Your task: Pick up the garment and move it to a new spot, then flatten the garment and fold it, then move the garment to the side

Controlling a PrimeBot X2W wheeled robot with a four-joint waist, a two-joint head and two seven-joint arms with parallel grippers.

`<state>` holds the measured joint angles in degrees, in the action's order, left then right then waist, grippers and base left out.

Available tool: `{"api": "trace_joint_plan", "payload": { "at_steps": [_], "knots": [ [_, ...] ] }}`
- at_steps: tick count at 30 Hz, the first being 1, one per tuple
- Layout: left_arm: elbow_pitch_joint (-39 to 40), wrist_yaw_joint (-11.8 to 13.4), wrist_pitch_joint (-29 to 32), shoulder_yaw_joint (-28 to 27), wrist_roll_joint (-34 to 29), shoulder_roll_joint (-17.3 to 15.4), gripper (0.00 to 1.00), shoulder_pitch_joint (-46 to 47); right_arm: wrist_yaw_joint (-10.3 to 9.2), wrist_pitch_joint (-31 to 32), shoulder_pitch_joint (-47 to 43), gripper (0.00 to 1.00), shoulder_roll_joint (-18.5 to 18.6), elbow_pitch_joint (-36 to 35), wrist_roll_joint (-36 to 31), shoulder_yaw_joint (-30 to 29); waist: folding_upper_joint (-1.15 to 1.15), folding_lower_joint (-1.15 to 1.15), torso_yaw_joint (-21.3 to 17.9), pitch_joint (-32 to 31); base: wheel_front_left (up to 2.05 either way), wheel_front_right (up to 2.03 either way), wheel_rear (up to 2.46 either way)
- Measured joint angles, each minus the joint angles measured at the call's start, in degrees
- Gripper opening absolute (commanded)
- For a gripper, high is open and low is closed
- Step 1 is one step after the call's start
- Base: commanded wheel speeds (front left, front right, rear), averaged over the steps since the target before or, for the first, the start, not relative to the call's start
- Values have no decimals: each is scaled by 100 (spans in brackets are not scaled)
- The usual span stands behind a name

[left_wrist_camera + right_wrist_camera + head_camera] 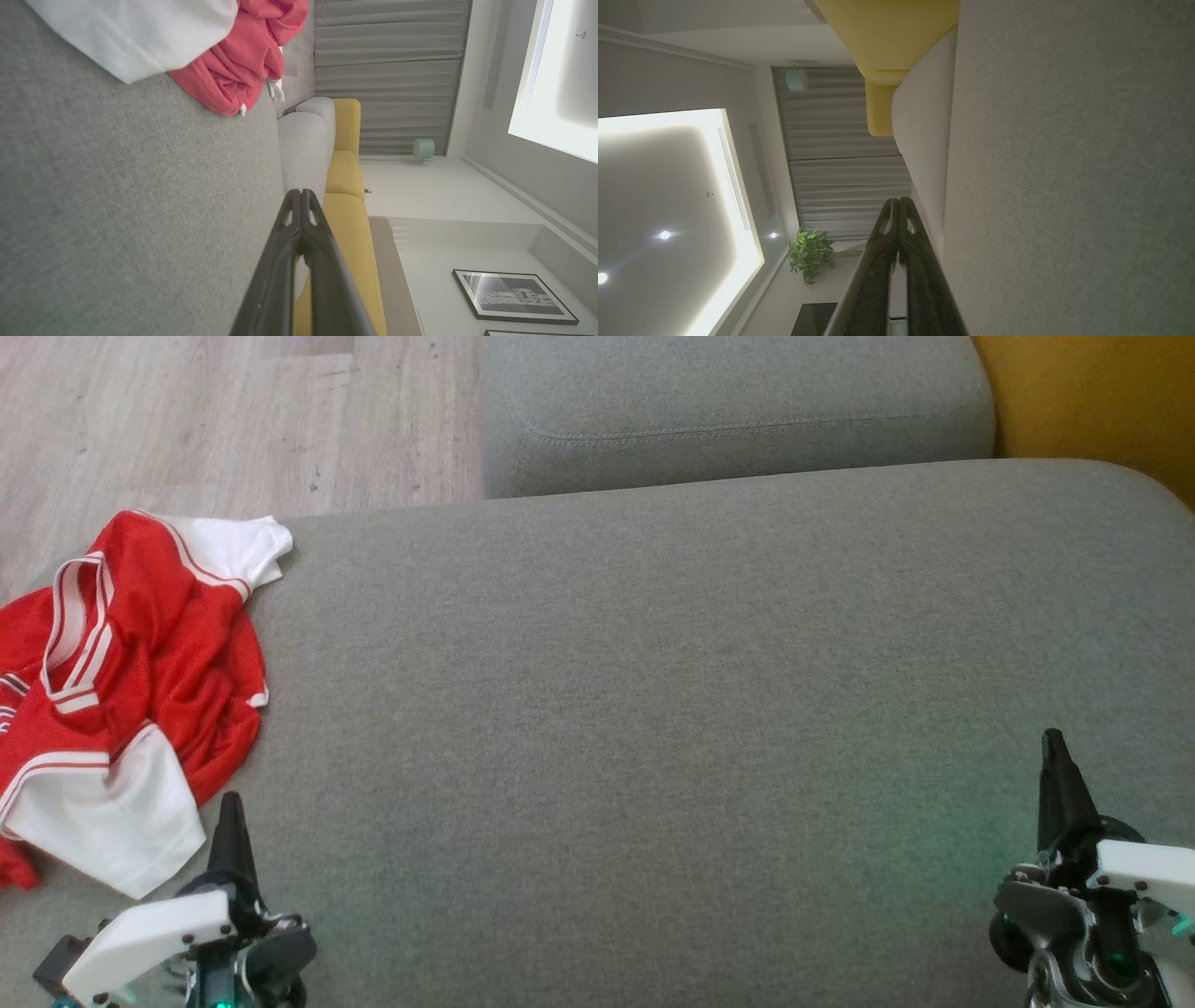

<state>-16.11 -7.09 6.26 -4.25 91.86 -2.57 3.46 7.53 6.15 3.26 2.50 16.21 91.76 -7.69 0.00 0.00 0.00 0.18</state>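
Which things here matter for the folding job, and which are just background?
For the job: red-and-white shirt, crumpled at the left edge of the grey seat; left gripper and right gripper, both shut, empty.
Just lying about: yellow sofa, potted plant, framed picture, wood floor.

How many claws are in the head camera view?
2. The left claw sits lower left, next to the red and white garment; the right claw sits lower right over the grey cushion. Both are shut.

One garment (131,681), two end effectors (231,803) (1054,742)
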Motion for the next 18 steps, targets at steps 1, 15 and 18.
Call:
{"api": "trace_joint_plan", "payload": {
  "at_steps": [1,15,18],
  "knots": [
    [0,0,0,0,1,0,0,0,0,0,0,0,0,0,0,0,0,0,0,0,0,0,0],
    [-310,4,-80,78,-9,22,100,-283,0,-60,-287,100,-16,298,-29,38,0,0,-2,0,0,0,0],
    [-300,4,-91,115,-44,22,100,-266,0,-110,-280,100,-16,283,-135,80,0,0,-5,-1,0,0,0]
  ]
}}
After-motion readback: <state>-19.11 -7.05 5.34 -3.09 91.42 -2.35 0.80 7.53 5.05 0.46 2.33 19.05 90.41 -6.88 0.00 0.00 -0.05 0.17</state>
